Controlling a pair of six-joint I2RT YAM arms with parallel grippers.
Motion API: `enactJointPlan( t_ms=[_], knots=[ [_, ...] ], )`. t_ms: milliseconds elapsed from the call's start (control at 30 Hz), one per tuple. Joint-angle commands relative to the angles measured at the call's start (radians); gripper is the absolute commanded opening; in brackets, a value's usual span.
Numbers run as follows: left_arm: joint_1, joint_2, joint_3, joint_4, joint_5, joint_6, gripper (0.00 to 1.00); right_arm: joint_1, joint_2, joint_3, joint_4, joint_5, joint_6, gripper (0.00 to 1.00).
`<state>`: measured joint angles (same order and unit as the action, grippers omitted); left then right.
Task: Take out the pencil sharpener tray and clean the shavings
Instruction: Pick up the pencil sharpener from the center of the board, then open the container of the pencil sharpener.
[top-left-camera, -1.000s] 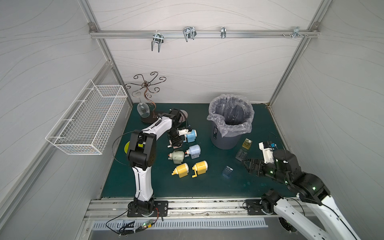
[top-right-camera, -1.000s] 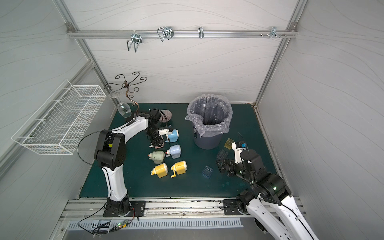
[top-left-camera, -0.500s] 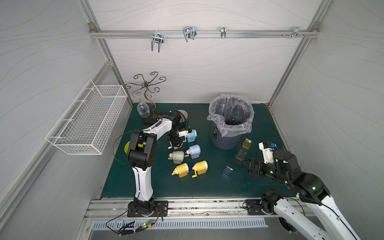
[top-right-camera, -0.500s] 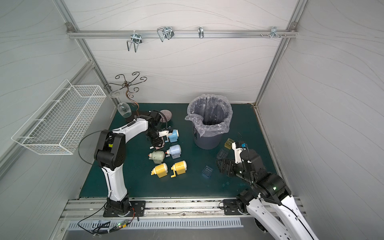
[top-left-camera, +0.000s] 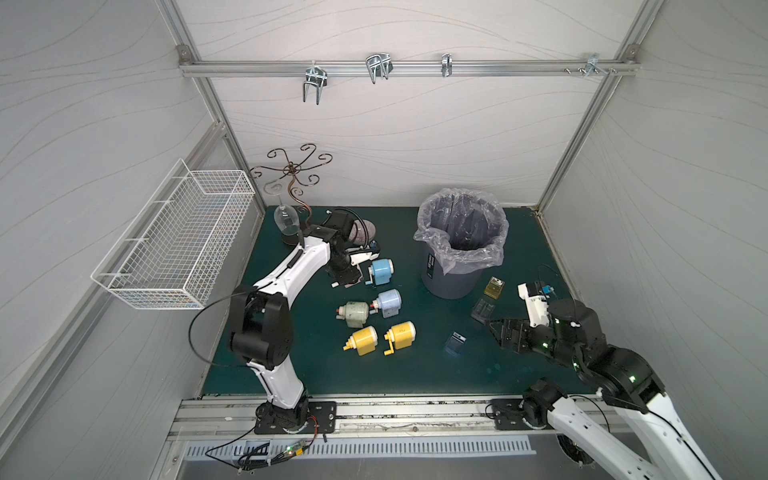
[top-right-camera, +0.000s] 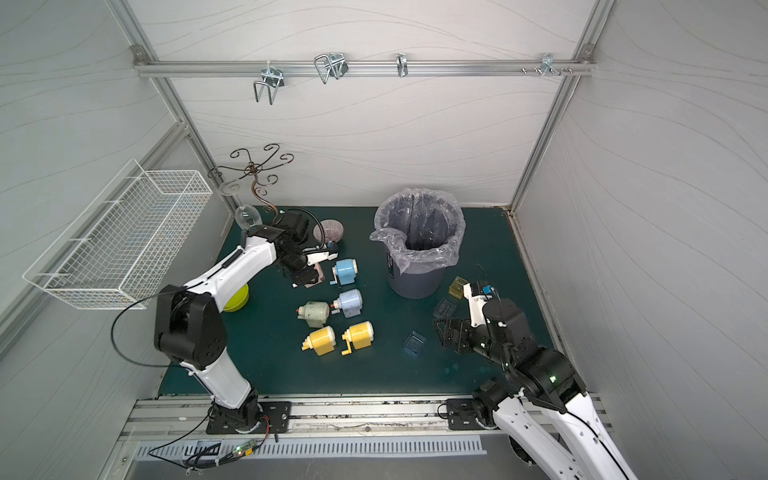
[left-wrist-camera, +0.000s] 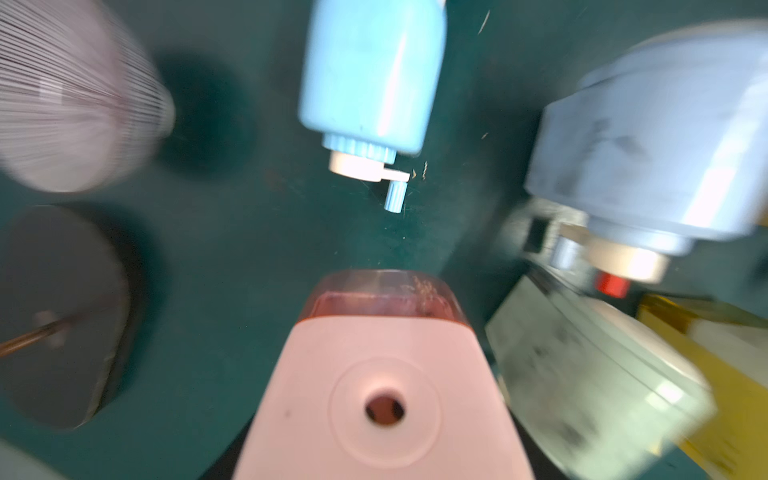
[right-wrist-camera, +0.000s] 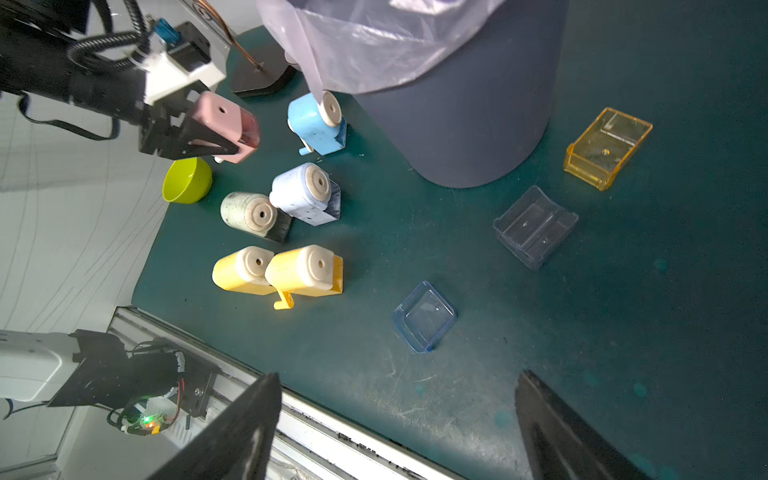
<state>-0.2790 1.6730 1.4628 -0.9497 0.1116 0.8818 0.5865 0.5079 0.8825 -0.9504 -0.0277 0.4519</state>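
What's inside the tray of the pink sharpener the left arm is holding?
Through the reddish translucent tray, a few pale flecks, likely shavings, show near one corner. The pink sharpener body covers the rest, so how full it is cannot be told.

Both top views look down from high at 6 o'clock, sharing the whole bench (top-left-camera: 415, 374). The left wrist view sits close on the pink sharpener (left-wrist-camera: 382, 395). The right wrist view looks low from 4 o'clock toward 10.

White walls (top-left-camera: 395, 137), green mat (top-left-camera: 374, 376), hooked aluminium rail (top-left-camera: 498, 67)
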Motion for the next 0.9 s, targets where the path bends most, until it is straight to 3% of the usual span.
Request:
enactJointPlan(
  t_ms=[0,233,367,467,600,700,800,867],
  knots=[
    [-0.028,-0.118,0.108,-0.131,0.119,-0.008,0.0,-0.005,0.041,0.077,0.054,-0.035,-0.135,0.9],
    [-0.15,-0.27,0.241,-0.342,0.359,-0.009,0.0,0.015,0.136,0.177,0.205,-0.3,-0.342,0.92],
    [-0.194,-0.311,0.267,-0.412,0.564,-0.034,0.0,0.025,0.151,0.167,0.33,-0.498,-0.415,0.96],
    [-0.234,-0.32,0.274,-0.445,0.657,-0.059,0.0,0.036,0.145,0.123,0.452,-0.561,-0.44,0.97],
    [-0.318,-0.31,0.285,-0.473,0.669,-0.083,0.0,0.088,0.18,0.113,0.533,-0.56,-0.465,0.99],
    [-0.366,-0.322,0.27,-0.437,0.665,-0.108,0.0,0.209,0.231,0.137,0.562,-0.508,-0.473,0.98],
    [-0.388,-0.34,0.251,-0.393,0.681,-0.137,0.0,0.459,0.272,0.162,0.54,-0.211,-0.551,0.98],
    [-0.403,-0.351,0.238,-0.365,0.682,-0.157,0.0,0.561,0.306,0.164,0.545,-0.086,-0.565,0.99]
  ],
)
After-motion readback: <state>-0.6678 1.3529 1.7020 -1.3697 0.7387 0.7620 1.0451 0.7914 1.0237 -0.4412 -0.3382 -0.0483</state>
